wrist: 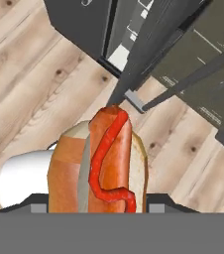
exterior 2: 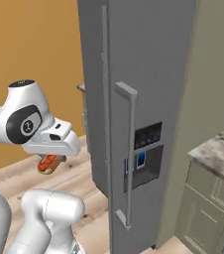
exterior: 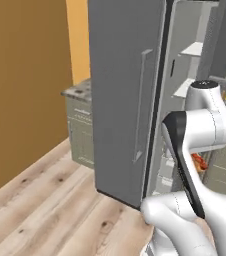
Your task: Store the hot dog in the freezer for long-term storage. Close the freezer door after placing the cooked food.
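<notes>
The hot dog [wrist: 104, 163], a red sausage with a ketchup line in a tan bun, sits between my gripper's [wrist: 98, 208] fingers, which are shut on it above the wood floor. From the right base view the hot dog [exterior 2: 49, 164] hangs under the white hand [exterior 2: 52, 141], left of the freezer door [exterior 2: 153, 74]. That door stands open, showing its black dispenser panel [exterior 2: 146, 149] and long bar handle [exterior 2: 130, 149]. The freezer [exterior: 192, 50] shows white shelves beyond my arm. A bit of the hot dog [exterior: 200, 162] peeks out behind the forearm.
The wider grey fridge door [exterior: 120, 100] is closed, left of the freezer opening. A low cabinet with a stone top [exterior: 80, 125] stands against the orange wall. Another marble counter [exterior 2: 218, 154] lies right of the freezer door. Open wood floor [exterior: 45, 200] spreads to the left.
</notes>
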